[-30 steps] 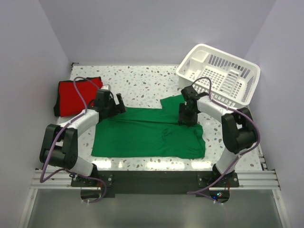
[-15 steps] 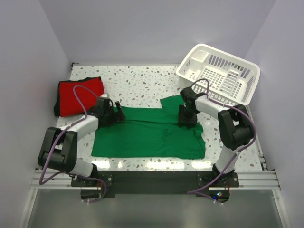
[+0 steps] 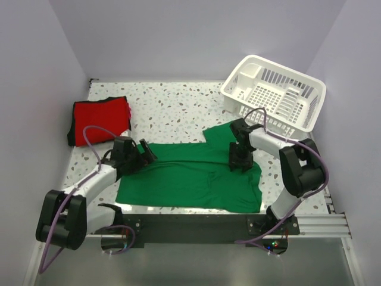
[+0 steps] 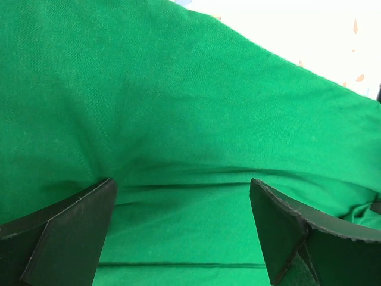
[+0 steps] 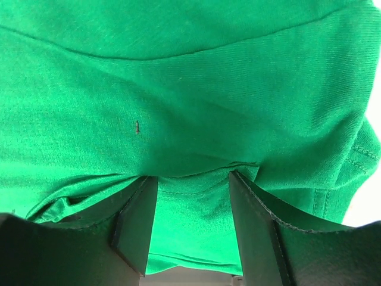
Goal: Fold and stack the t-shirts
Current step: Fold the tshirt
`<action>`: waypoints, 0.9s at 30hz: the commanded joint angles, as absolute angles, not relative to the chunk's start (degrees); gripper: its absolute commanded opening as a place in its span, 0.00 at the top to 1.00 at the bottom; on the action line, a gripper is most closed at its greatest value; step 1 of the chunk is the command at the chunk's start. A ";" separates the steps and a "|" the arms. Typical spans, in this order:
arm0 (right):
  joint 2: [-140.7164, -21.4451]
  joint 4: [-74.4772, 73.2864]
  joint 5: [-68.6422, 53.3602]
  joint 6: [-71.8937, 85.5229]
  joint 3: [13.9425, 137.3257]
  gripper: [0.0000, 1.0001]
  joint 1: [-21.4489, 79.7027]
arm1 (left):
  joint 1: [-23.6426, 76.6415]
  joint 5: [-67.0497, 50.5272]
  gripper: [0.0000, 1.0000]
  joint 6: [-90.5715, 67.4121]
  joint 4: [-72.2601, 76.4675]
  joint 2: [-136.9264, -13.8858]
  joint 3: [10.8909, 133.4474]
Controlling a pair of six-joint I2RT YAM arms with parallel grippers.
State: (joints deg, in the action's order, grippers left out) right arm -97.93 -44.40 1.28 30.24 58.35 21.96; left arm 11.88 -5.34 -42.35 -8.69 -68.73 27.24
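So far, the red shirt [image 3: 101, 118] lies folded aside; the green shirt [image 3: 184, 182] lies spread, left claw [image 4: 181, 185] released over it, right claw [image 5: 191, 176] half-parted astride a wrinkle, its hold unclear.

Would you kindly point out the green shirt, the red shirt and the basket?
green shirt [image 3: 178, 179]: top view, middle of its body.
red shirt [image 3: 101, 116]: top view, middle of folded top.
basket [image 3: 235, 72]: top view, left rim.
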 commanded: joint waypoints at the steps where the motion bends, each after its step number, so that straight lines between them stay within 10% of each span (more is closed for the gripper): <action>1: -96.86 -47.90 4.39 31.29 54.58 0.45 21.71 | 12.66 -6.42 0.01 -45.44 -15.90 -65.84 23.74; 27: -95.16 -34.92 15.12 21.36 72.77 0.39 20.04 | 13.18 2.46 0.00 -36.83 -18.63 -65.47 42.36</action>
State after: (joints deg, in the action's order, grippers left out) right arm -91.24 -43.99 12.38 24.75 71.96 21.10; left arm 13.04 0.91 -38.68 -20.29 -64.18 39.94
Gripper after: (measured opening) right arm 0.610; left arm 0.994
